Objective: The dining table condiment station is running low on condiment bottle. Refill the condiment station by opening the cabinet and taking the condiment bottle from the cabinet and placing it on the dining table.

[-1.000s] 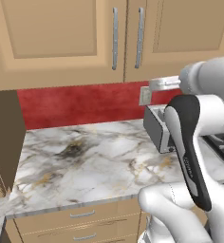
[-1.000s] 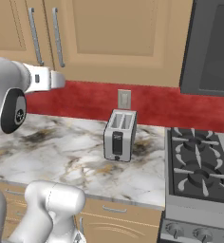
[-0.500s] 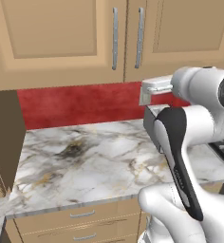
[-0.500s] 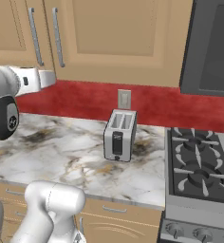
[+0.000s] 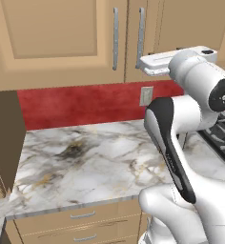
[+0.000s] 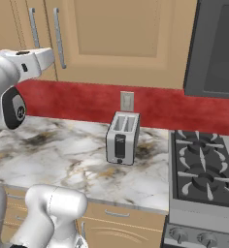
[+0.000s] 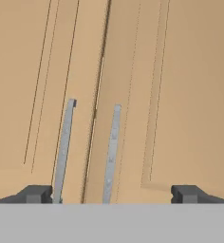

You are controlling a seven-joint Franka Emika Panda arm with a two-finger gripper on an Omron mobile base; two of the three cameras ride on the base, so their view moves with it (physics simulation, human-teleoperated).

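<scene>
**Hand spread before shut cabinet doors**

Hand (image 7: pixel 112 194) raised to the cabinet (image 5: pixel 52 43), its two dark fingertips (image 7: pixel 35 193) set wide apart with nothing between them, pointed straight at the seam where two doors meet. Both doors are closed. Two silver bar handles (image 7: pixel 62 149) run upright, one on each side of that seam, long axes vertical and parallel; in the hand view their lower ends are hidden behind the hand's body, and the left fingertip sits just beside the left bar without clear contact. From the left base view the hand's white body (image 5: pixel 157 64) hovers near the right-hand bar, its tips hidden behind the arm. Below, the marble surface (image 5: pixel 86 162) meets a red backsplash (image 5: pixel 76 102) with one wall outlet (image 6: pixel 126 100). One toaster (image 6: pixel 122 138) stands upright on that surface, beside a stove (image 6: pixel 204 174) whose right side runs out of frame. Drawer fronts (image 5: pixel 81 224) show under the surface edge.
</scene>
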